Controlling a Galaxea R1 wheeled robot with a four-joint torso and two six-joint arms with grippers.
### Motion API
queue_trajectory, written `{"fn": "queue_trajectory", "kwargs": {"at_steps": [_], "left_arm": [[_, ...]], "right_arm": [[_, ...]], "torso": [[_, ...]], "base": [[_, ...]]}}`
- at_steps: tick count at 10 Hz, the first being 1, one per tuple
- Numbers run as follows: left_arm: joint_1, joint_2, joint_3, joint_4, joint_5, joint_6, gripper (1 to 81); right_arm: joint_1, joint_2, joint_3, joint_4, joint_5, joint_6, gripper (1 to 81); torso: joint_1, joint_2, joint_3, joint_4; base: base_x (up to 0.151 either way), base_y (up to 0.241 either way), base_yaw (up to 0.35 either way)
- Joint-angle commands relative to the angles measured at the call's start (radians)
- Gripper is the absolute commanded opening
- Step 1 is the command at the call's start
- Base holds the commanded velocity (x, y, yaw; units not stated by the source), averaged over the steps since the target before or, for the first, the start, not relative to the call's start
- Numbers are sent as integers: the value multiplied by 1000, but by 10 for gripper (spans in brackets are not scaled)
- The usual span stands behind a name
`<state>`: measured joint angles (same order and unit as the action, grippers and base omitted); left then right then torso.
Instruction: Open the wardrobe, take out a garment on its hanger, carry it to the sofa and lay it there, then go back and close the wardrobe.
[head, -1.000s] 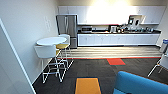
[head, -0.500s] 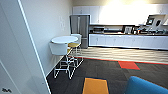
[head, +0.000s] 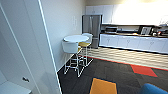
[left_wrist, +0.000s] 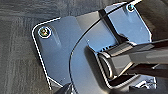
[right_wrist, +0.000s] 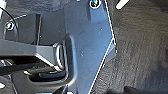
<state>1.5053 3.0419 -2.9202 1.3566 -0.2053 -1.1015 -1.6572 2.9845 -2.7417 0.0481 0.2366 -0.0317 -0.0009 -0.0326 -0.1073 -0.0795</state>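
A tall white panel (head: 27, 50) stands close at the left of the head view; it looks like the wardrobe's side, though I cannot tell for sure. A small dark fitting (head: 25, 79) sits low on it. A corner of the bright blue sofa (head: 154, 89) rises at the lower right. The garment and its hanger are hidden. Both wrist views look down past the robot's own dark plate onto dark grey carpet (left_wrist: 17, 62) (right_wrist: 142, 50).
A round white high table (head: 76, 38) with white and yellow stools (head: 71, 48) stands against the white wall. Farther back are a steel fridge (head: 91, 27) and a long white kitchen counter (head: 132, 41). Orange (head: 103, 86) and red (head: 143, 70) carpet tiles lie on the dark floor.
The whole head picture has shifted right, so the camera has turned left. The white panel now takes up more of the left, and the table and stools are farther right.
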Motion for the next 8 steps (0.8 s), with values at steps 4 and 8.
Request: {"fn": "queue_trajectory", "kwargs": {"at_steps": [4, 8], "left_arm": [[-38, 6, -8, -2, 69, 2, 811], [-38, 16, -7, 3, 70, 2, 811]], "right_arm": [[20, 3, 1, 1, -56, -1, 811], [16, 15, 1, -1, -62, -10, 811]], "torso": [[1, 0, 0, 0], [1, 0, 0, 0]], "base": [[0, 0, 331], [0, 0, 331]]}}
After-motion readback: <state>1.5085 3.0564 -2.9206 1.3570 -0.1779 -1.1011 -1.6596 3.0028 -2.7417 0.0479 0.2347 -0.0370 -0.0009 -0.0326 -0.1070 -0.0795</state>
